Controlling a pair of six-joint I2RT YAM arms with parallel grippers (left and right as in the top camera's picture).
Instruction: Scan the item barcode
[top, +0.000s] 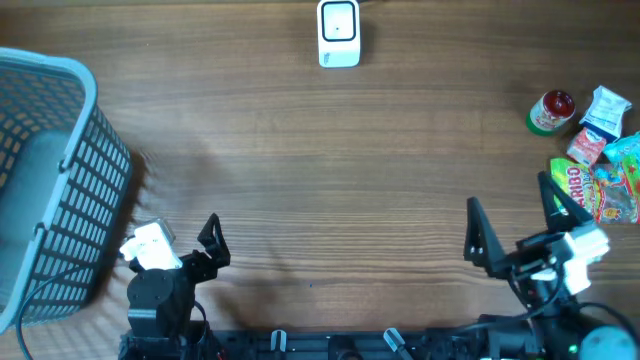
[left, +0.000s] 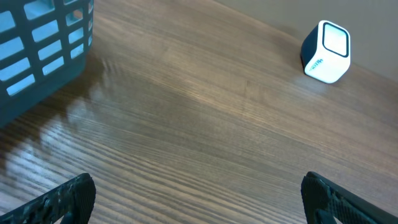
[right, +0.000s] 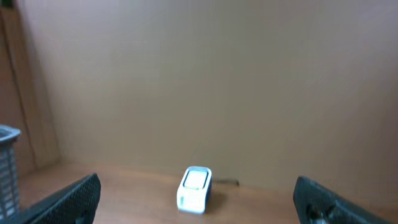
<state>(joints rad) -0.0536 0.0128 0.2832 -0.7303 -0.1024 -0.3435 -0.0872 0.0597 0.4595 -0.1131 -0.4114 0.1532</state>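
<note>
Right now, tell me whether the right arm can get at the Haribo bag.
Probably yes. The right pincer stands open, and the Haribo bag lies on the table well below it with nothing between them. Neighbouring packets crowd only its far side.

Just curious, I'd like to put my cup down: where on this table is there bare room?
The wide middle of the table, between basket, scanner and snacks, is bare wood. Crowded only at the right edge, where the snacks lie packed together.
</note>
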